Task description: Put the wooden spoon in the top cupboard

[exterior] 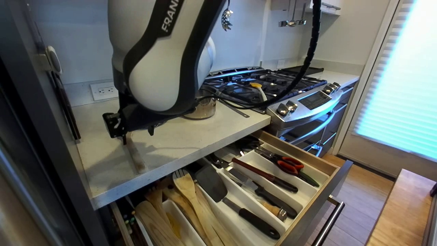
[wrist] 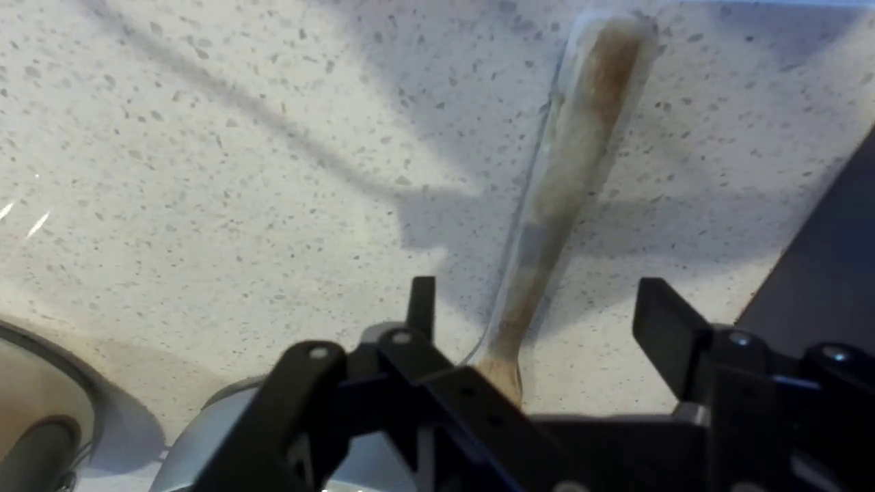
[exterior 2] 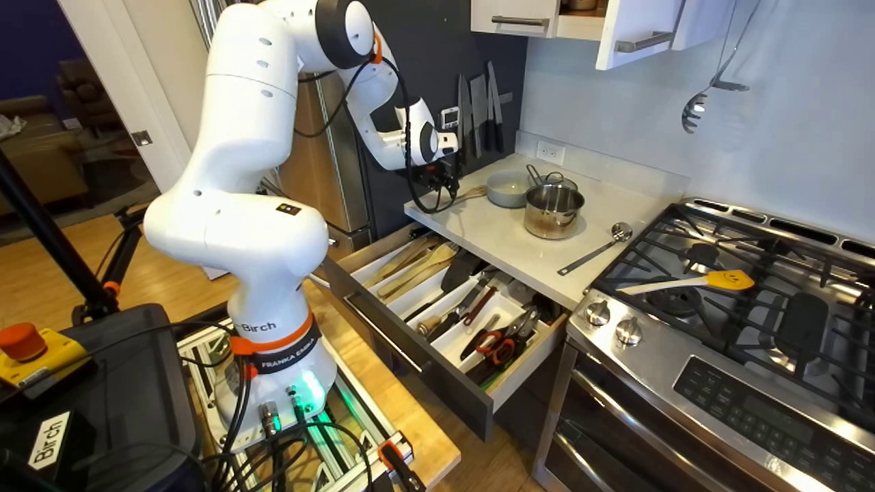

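The wooden spoon [wrist: 567, 184] lies flat on the pale speckled counter in the wrist view; its head is hidden behind the gripper. Its handle [exterior: 136, 159] points to the counter's front edge in an exterior view, and it also shows in an exterior view [exterior 2: 472, 193] beside the grey pan. My gripper [wrist: 536, 297] is open and empty above the spoon, with the lower handle between its fingers. The gripper [exterior: 138, 135] is over the counter in both exterior views [exterior 2: 446, 188]. The top cupboard [exterior 2: 580, 27] has a white door [exterior 2: 639, 34] standing open; its inside is mostly out of view.
The grey pan [exterior 2: 507, 190], a steel pot [exterior 2: 554, 217] and a slotted spoon [exterior 2: 595, 253] are on the counter. An open utensil drawer [exterior: 307, 205] juts out below. A dark wall panel [wrist: 820, 273] rises close by the gripper. Knives [exterior 2: 489, 113] hang there.
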Tool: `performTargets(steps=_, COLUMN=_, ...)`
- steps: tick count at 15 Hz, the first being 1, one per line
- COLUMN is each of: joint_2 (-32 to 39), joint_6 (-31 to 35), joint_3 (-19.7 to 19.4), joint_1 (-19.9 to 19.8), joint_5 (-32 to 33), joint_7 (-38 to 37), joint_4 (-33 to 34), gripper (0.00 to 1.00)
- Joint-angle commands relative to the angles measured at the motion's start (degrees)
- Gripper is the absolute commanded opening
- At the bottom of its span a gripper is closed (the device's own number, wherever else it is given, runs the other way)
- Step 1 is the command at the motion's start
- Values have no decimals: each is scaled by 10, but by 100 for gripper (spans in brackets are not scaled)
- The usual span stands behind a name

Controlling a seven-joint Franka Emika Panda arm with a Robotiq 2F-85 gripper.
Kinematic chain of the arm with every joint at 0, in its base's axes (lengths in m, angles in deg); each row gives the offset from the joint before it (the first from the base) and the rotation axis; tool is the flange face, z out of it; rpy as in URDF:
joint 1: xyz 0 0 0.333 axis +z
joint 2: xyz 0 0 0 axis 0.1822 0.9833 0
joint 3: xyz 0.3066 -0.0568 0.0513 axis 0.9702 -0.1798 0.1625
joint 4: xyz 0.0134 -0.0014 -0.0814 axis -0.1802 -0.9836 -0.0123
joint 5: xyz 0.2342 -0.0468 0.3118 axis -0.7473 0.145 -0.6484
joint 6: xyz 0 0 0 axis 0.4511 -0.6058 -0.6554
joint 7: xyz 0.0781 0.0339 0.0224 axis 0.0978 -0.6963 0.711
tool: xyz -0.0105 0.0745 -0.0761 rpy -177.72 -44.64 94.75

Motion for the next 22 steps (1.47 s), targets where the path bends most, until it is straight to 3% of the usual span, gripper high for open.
performTargets(steps=1, joint_2=41, joint_6=19, joint_3=-19, joint_1=24, joint_5=-36, joint_7=-18, joint_4=20, gripper=76)
performTargets(steps=7, joint_2=86, joint_6=13, joint_3=19, joint_1=-1, joint_5=-115, joint_7=3, joint_4=55, gripper=74)
performTargets(steps=8, joint_2=91, joint_6=13, joint_3=20, joint_1=-2, joint_5=-123, joint_7=4, joint_4=60, gripper=68)
performTargets(steps=9, joint_2=95, joint_6=12, joint_3=21, joint_1=-3, joint_5=-130, joint_7=5, joint_4=64, gripper=49)
performTargets(steps=11, joint_2=100, joint_6=11, joint_3=19, joint_1=-3, joint_5=-138, joint_7=6, joint_4=71, gripper=39)
performTargets(steps=15, joint_2=99, joint_6=12, joint_3=16, joint_1=-4, joint_5=-145, joint_7=8, joint_4=75, gripper=6)
performTargets(steps=19, joint_2=87, joint_6=18, joint_3=14, joint_1=-1, joint_5=-146, joint_7=11, joint_4=72, gripper=6)
performTargets(steps=22, joint_2=65, joint_6=17, joint_3=44, joint_1=-24, joint_5=-152, joint_7=37, joint_4=67, gripper=6)
